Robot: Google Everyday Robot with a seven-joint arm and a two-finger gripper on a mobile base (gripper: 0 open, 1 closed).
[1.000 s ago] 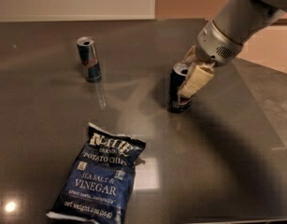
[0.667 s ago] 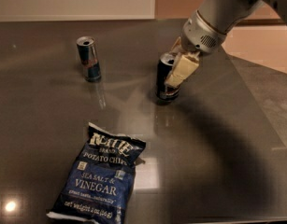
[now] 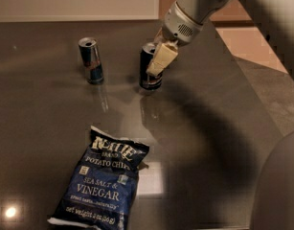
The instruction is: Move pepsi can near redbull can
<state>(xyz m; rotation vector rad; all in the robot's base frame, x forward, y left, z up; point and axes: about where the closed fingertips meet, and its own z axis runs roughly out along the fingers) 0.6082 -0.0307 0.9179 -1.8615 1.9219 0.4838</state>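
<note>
Having dragged the pepsi can leftward with the gripper clamped round it, now upright on the table near the redbull can, a wide gap between, so probably not close enough yet, needing more dragging leftward.

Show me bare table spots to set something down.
Bare: table right of the chip bag, and the left strip below the redbull can. Crowded: the gap between redbull can and pepsi can, where the gripper grips it.

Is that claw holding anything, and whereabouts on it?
The claw grips the upright pepsi can by its upper body, just below the rim.
</note>
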